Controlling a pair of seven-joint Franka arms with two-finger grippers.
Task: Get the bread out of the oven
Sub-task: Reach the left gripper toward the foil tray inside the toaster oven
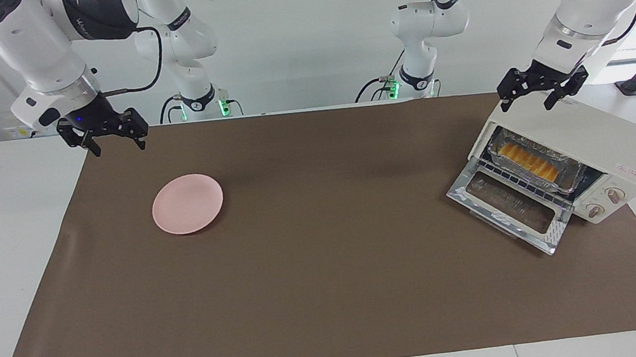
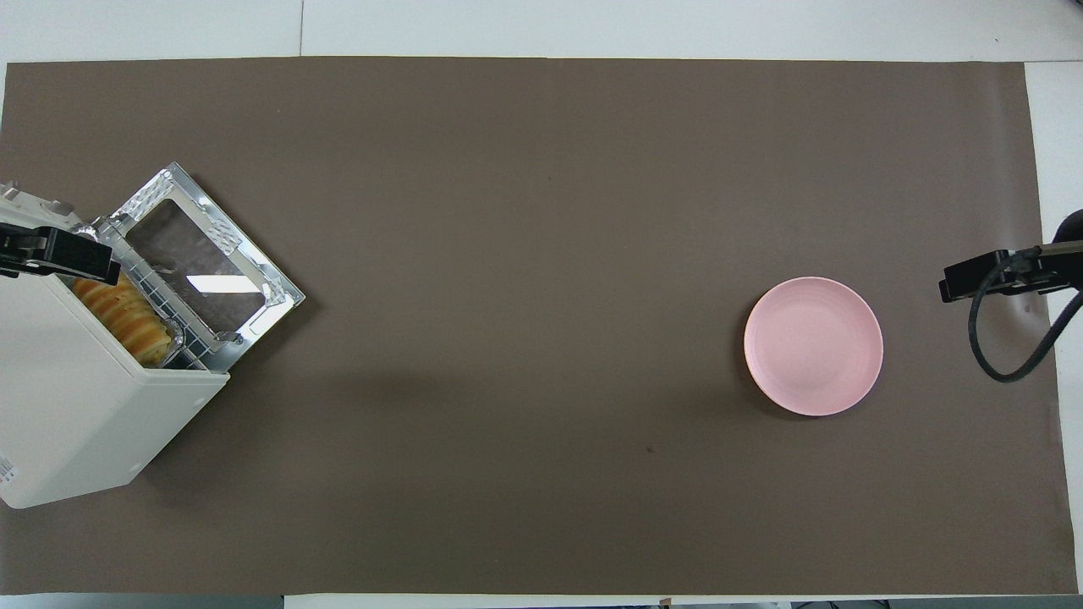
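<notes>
The bread [image 1: 527, 162] lies in the open oven [image 1: 583, 147] just below the left gripper [image 1: 543, 88], fingers spread, holding nothing.

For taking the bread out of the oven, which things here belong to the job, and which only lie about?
Belong to the job:
bread, in the foil tray
oven, door down
left gripper, over the oven

Lying about:
pink plate
right gripper, waiting over the brown mat
</notes>
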